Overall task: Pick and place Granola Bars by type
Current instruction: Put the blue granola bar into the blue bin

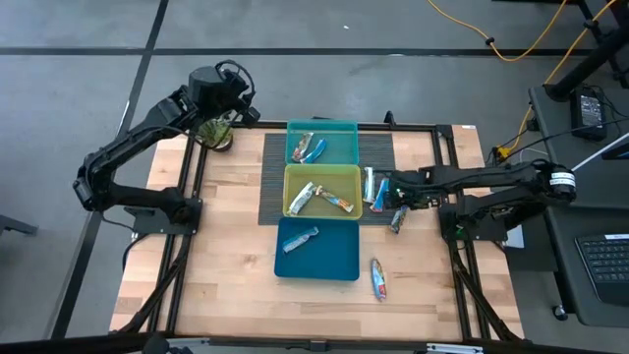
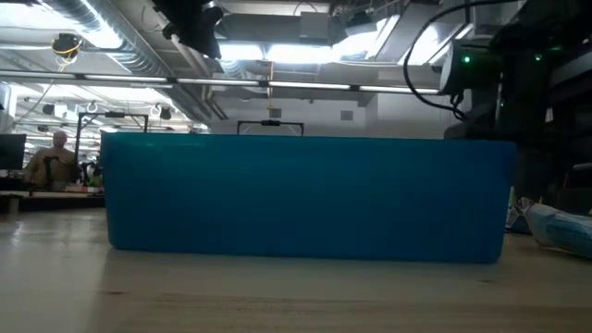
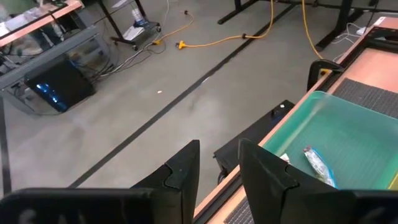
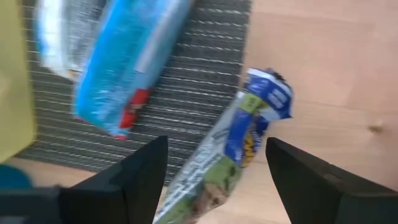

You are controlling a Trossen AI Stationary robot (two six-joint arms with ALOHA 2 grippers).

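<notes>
Bar (image 4: 239,149), blue-green wrapper: on desk (image 4: 323,74) at mat edge, right of yellow bin (image 1: 295,177). Lies between right gripper (image 4: 214,171) jaws, apart; long axis runs along the gap. Left gripper (image 3: 217,168) far, apart.

Overhead camera spans the table; low camera sits close behind the blue bin (image 2: 305,196).
</notes>
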